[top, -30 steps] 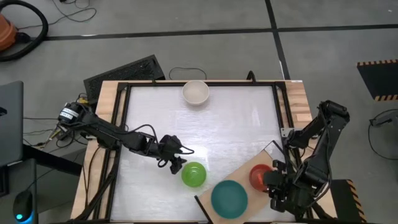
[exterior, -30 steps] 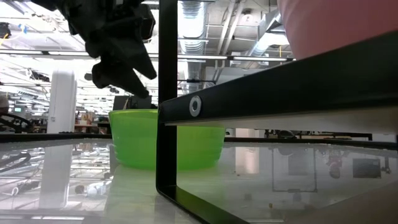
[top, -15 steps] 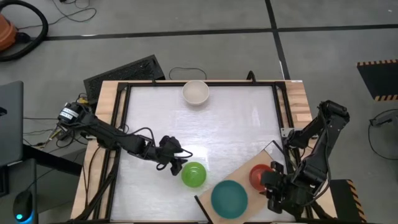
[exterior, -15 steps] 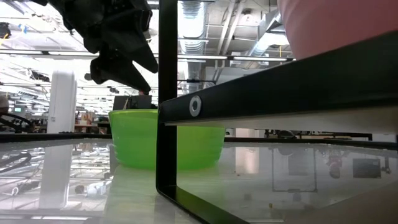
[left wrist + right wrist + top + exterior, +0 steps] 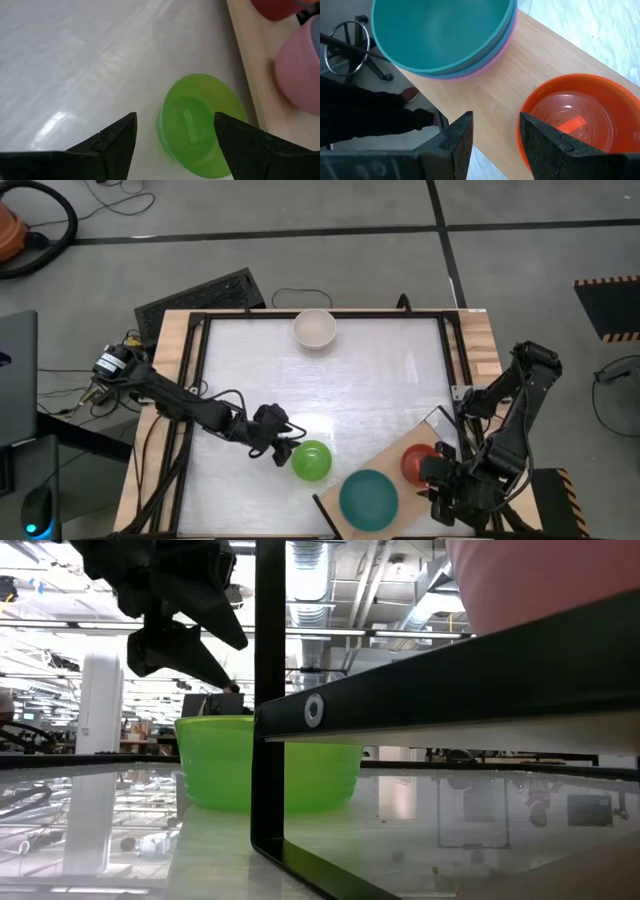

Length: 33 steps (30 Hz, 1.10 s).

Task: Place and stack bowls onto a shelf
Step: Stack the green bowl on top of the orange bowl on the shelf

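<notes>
Two arms in play, so take it L to R. Your left gripper point(image 5: 282, 448) sits low on the table's left half, just beside the lime green bowl point(image 5: 311, 460) on its left edge; in the low view the gripper point(image 5: 190, 635) hangs above that bowl's point(image 5: 268, 762) rim, not touching it. From the left wrist cam the fingers point(image 5: 112, 145) stand spread wide w/ nothing between them, and the green bowl point(image 5: 200, 125) lies open side up on the glossy white table point(image 5: 75, 60), close to the shelf's point(image 5: 255, 80) edge. Farther back, near the table's far edge, the cream-white bowl point(image 5: 314, 329) stands alone, well apart from everything else. Next comes the shelf point(image 5: 385, 460), a light-wood board lying at an angle across the table's near right corner. On it you've got the dark teal bowl point(image 5: 368, 499) topping a stack: the right wrist cam shows teal point(image 5: 442, 30) nested over more bowls, w/ a pink rim point(image 5: 492, 62) peeking out below. Just beside it on the board is the red bowl point(image 5: 417, 463), empty and upright point(image 5: 575, 122). Your right gripper point(image 5: 443, 485) is over the shelf's right end, next to the red bowl; its fingers point(image 5: 457, 145) are parted, gripping nothing, w/ bare board between them.
</notes>
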{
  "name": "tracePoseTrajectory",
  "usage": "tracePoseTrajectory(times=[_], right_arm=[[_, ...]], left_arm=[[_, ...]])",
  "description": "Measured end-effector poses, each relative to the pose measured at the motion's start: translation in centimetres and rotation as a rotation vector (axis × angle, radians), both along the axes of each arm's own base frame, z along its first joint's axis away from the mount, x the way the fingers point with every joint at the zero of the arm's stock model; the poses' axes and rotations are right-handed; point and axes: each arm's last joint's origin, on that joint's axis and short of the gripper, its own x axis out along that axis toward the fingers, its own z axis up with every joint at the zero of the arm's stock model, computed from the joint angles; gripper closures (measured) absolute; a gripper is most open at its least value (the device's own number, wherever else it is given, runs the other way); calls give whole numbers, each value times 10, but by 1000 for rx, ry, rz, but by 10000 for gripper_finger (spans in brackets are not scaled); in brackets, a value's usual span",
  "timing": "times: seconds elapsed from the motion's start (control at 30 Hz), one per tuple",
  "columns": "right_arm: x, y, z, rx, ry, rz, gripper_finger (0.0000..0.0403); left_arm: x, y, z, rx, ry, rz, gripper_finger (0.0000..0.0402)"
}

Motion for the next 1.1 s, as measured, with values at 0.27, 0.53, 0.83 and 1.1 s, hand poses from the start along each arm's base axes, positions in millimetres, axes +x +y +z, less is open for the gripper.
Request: tracePoseTrajectory(times=[0.27, 0.53, 0.83, 1.1], right_arm=[[0, 0, 0, 17, 3, -25, 217], [2, 2, 1, 46, -9, -40, 217], [2, 2, 1, 56, -12, -56, 217], [1, 1, 1, 39, -8, -54, 221]], left_arm=[[-2, -10, -17, 37, 70, 20, 152], [7, -16, -50, 17, 164, 36, 152], [5, -13, -57, 5, 221, 77, 154], [5, -12, -58, 15, 231, 77, 251]])
